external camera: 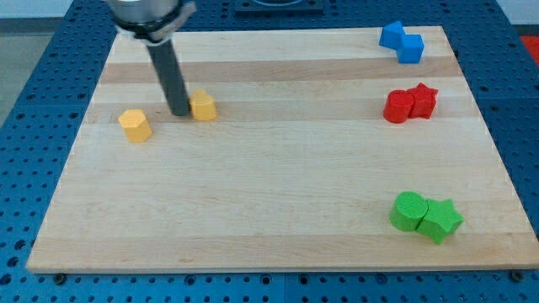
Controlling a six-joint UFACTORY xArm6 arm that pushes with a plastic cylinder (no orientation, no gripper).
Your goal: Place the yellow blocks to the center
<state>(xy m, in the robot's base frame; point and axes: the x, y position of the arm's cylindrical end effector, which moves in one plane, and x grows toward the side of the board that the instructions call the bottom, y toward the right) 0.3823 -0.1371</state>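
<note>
The rod has no fingers to open or close; my tip rests on the board, touching the left side of one yellow block, with the other yellow block lying near on its left. Both sit in the board's upper left, well away from the centre. A steady push toward the view's right and bottom, kept square on the block, looks best. The wooden board lies on a blue perforated table; blue blocks, red blocks and green blocks line the right.

The rod's mount is cut off by the view's top edge, so it is only partly seen. My tip hides the left face of the nearer yellow block.
</note>
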